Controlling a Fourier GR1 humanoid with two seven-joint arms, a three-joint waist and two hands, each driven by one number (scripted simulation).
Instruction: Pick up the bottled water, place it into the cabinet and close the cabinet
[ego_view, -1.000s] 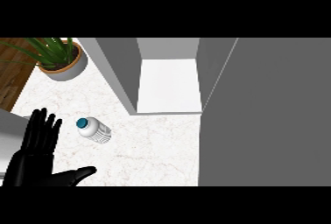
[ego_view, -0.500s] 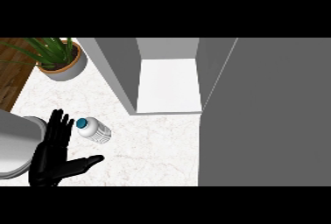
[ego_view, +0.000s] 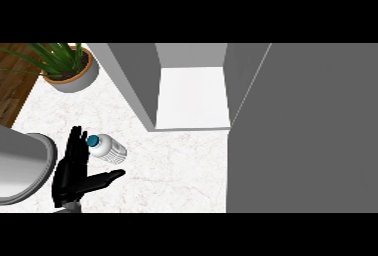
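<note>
Head view, looking steeply down: a grey forearm (ego_view: 18, 165) is entering at the lower left, carrying the robot's left hand (ego_view: 71, 172), which is lying open over the pale marbled worktop (ego_view: 170, 170). Its black fingers (ego_view: 75, 142) are stretching straight away from the viewer while the thumb (ego_view: 107, 177) is sticking out to the right; nothing is being held.

Just beside those fingers, the bottled water (ego_view: 108, 148) is standing upright on the worktop, clear and ribbed-looking with a pale body and a teal cap (ego_view: 93, 141) pointing up. The cap end is sitting right against the fingertips, though whether they are actually touching cannot be told. The thumb is staying apart from the bottle, below it.

Farther off, the cabinet (ego_view: 140, 85) is standing open, its grey side wall framing a white interior floor (ego_view: 190, 97), and its grey door (ego_view: 303, 125) is filling the right side of the frame. At the far left, a potted plant (ego_view: 66, 70) with long green leaves is sitting in a grey pot where the worktop is meeting a wooden surface (ego_view: 15, 95).

The right hand is not appearing in view.
</note>
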